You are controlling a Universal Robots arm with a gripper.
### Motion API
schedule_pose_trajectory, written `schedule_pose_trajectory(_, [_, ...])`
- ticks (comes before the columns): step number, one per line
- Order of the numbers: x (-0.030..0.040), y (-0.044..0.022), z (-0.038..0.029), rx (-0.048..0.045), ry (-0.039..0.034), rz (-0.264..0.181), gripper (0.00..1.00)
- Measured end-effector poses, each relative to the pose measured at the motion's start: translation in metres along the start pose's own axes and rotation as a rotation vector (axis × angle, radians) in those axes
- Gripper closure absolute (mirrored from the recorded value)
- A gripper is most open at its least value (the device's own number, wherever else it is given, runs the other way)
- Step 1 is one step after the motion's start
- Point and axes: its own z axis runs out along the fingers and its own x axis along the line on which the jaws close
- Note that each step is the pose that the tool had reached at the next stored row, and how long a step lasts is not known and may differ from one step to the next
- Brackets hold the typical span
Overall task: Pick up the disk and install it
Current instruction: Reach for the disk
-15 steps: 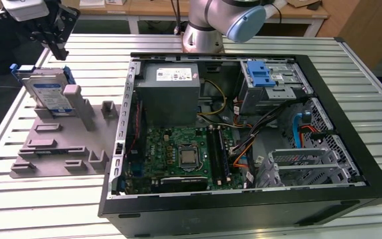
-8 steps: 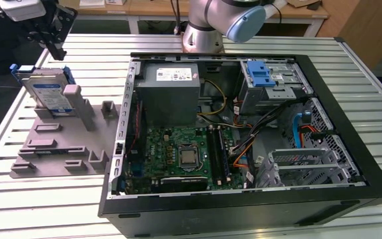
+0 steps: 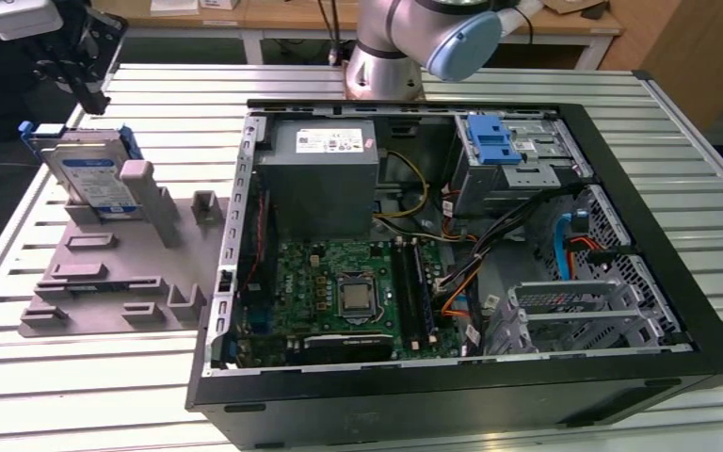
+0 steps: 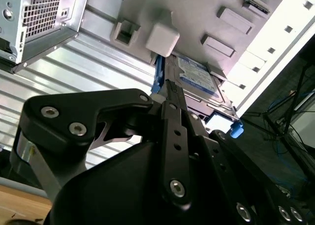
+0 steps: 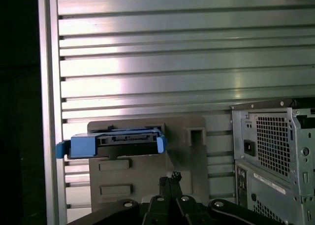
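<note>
The disk [image 3: 93, 175] stands on edge in a grey holder [image 3: 110, 273] on the table, at the exterior view's left. It is a silver drive with a white-and-blue label, clipped in a blue frame. My gripper [image 3: 90, 100] hangs a little above and behind its top edge, not touching it. Both wrist views show the fingers together with nothing between them, the gripper [image 4: 170, 89] pointing toward the disk [image 4: 197, 75]. The first wrist view has the disk [image 5: 115, 141] edge-on beyond the gripper [image 5: 170, 177].
An open black computer case [image 3: 663, 311] lies at the exterior view's right, with a grey power-supply box [image 3: 324, 179], a motherboard [image 3: 349, 292] and a drive bay holding a blue carrier [image 3: 500, 141]. The slatted metal table [image 3: 86, 395] ends close to the holder's left.
</note>
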Motion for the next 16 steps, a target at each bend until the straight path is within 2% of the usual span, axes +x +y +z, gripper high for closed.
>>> schedule_pose_trajectory(2, [0.0056,0.0001,0.0001,-0.0001,0.0,0.0,0.89])
schedule_pose_trajectory(6, [0.0235,0.0007,0.0006,-0.0001,0.0,0.0,0.89])
schedule_pose_trajectory(10, [0.0397,0.0041,0.0018,0.0,0.0,0.0,0.89])
schedule_pose_trajectory(16, [0.0579,0.0104,0.0052,0.0001,0.0023,0.0,0.89])
